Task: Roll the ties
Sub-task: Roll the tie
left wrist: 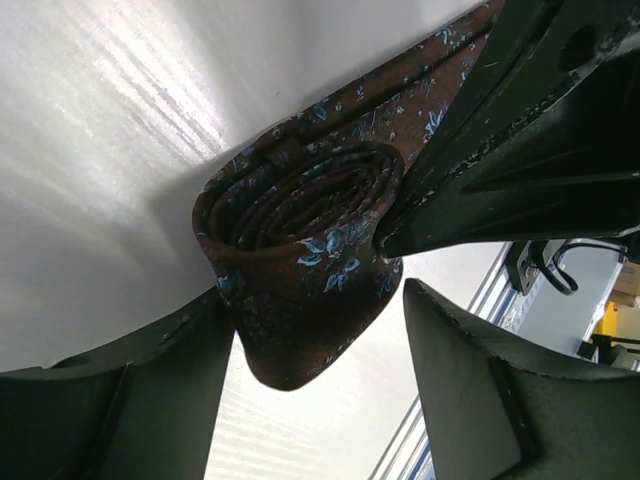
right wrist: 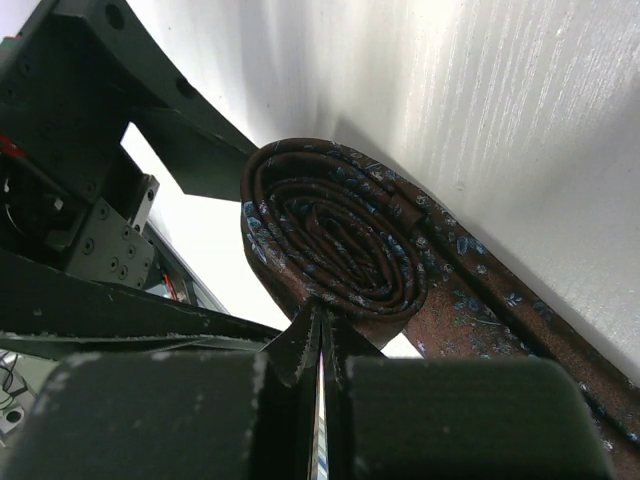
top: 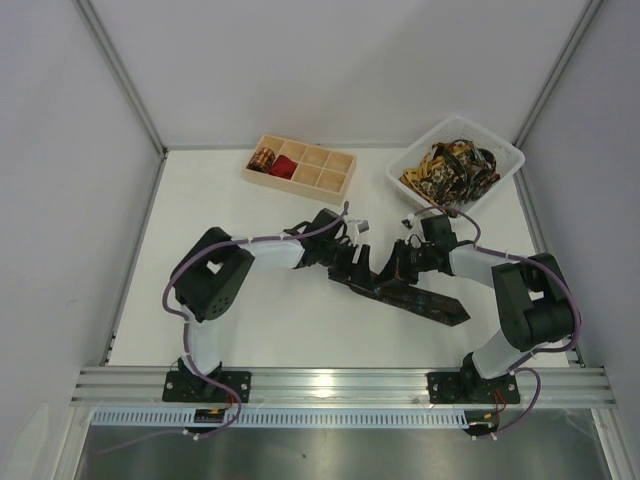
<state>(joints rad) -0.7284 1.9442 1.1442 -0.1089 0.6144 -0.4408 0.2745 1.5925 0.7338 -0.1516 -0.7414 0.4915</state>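
Left pincer spread astride the brown tie's coil; right pincer pressed together at its rim.

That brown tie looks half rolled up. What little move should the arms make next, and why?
Probably close the left gripper on the coil of the dark brown, blue-flowered fabric tie. Its fingers stand open either side of the coil, the right gripper, shut, only touches its rim, and much of the tie lies unrolled.
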